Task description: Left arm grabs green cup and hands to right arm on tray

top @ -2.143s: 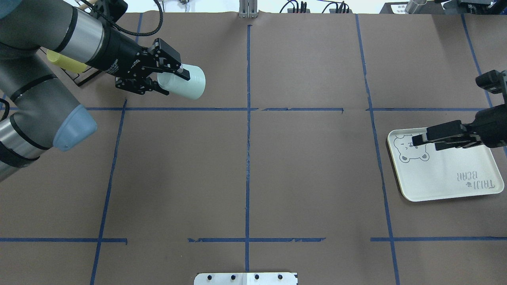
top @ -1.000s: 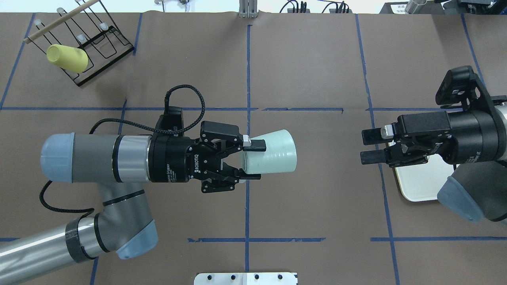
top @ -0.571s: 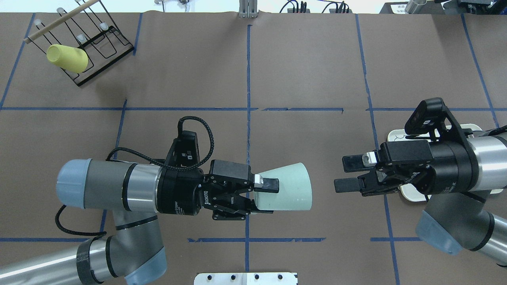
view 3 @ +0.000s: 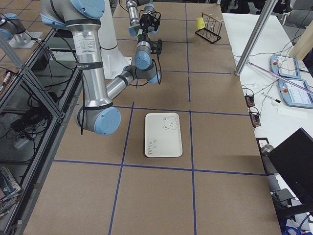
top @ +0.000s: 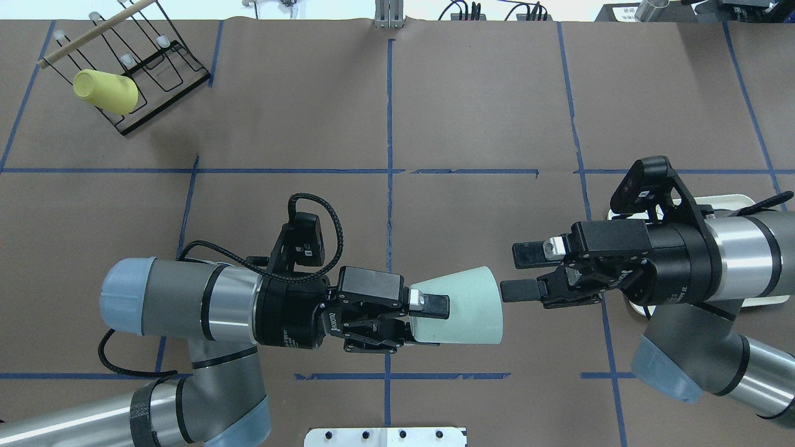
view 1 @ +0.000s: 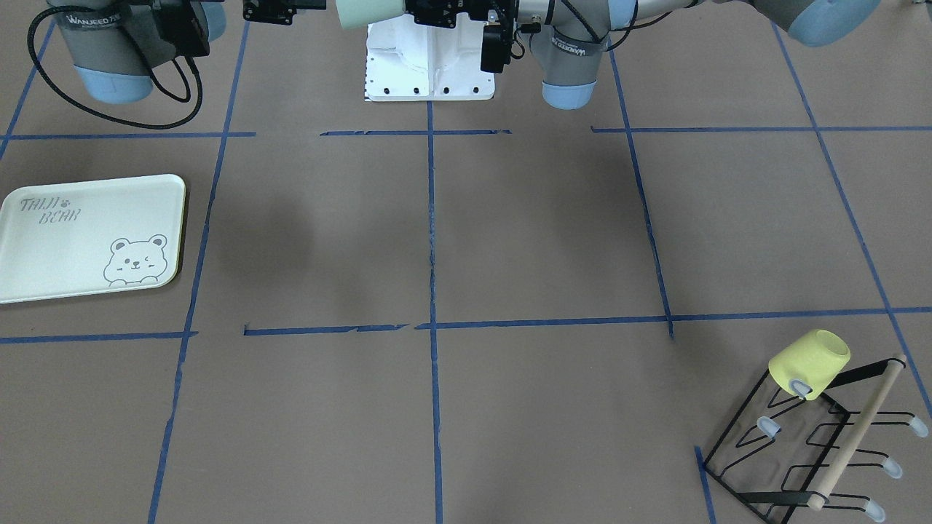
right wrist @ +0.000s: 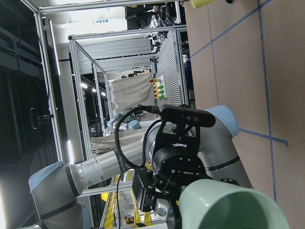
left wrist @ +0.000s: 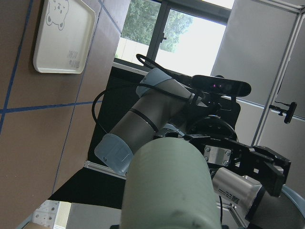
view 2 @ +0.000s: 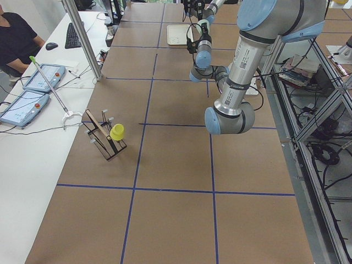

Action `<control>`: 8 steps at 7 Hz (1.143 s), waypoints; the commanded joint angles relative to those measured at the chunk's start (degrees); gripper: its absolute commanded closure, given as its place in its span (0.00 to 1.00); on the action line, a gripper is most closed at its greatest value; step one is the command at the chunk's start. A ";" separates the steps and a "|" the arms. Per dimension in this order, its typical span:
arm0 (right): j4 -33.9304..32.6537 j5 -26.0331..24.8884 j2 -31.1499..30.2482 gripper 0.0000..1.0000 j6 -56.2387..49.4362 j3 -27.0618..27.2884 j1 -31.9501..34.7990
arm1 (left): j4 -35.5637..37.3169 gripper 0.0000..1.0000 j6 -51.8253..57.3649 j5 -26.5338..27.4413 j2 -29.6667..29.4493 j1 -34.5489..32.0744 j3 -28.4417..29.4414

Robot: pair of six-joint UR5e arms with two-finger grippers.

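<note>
- Closing in since you last looked, the right pincer (top: 517, 273), jaws apart, nearly meets the rim of the green cup (top: 475, 304).
- Left pincer (top: 426, 323) clamps that cup sideways above the bench (top: 484, 93), near its robot-side edge.
- Your tray (view 1: 44, 255) lies at the bench's right end.

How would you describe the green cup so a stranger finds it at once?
Over the table's middle, the left gripper holds the green cup sideways, mouth toward the right gripper. It is pale mint; the yellow cup hangs far off on the rack.
</note>
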 commanded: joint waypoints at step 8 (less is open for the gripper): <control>0.03 -0.86 0.82 1.00 0.22 -0.26 -2.52 | 0.06 0.71 0.00 0.96 -0.95 0.43 0.43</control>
